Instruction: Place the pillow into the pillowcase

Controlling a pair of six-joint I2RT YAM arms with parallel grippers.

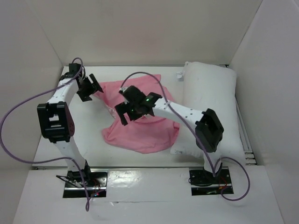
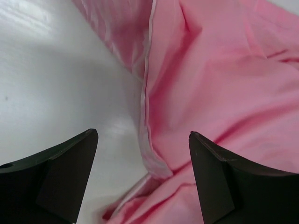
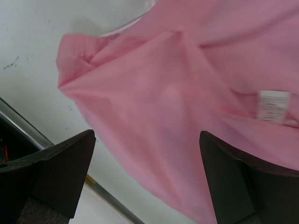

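Pillowcase (image 1: 140, 135): crumpled in a loose heap at mid-table (image 1: 107, 154), between the two arms, mostly matte pink face up. Long axis roughly far to near, narrower at the far end and wider at the near end. Direction of the opening: cannot tell. Right edge against or just beside the pillow (image 1: 212, 93); contact not resolvable.

Pillow: outside the pillowcase, flat along the right side of the table, long axis far to near, near end partly hidden under the right arm's elbow.

Top view only: pillow, both arms, full outline of the heap.
Left wrist view only: pale hemmed edge (image 2: 145, 79) running down the fabric, shinier satin to its left near the top, matte pink to its right, bare table at left.
Right wrist view only: small white label (image 3: 273, 106) on the fabric, bunched corner at upper left, metal rail (image 3: 107, 196) at lower left.

State of left pincer (image 1: 92, 92): jaws apart, clamped on nothing, over the far left corner of the heap, hem below the gap.
State of right pincer (image 1: 122, 112): jaws apart, empty, above the middle of the heap.

Surroundings: small white object (image 1: 179, 74) on the table by the pillow's far left corner. Purple cable (image 1: 141, 73) arching over the far part of the heap. Right forearm lying across the boundary between pillowcase and pillow.
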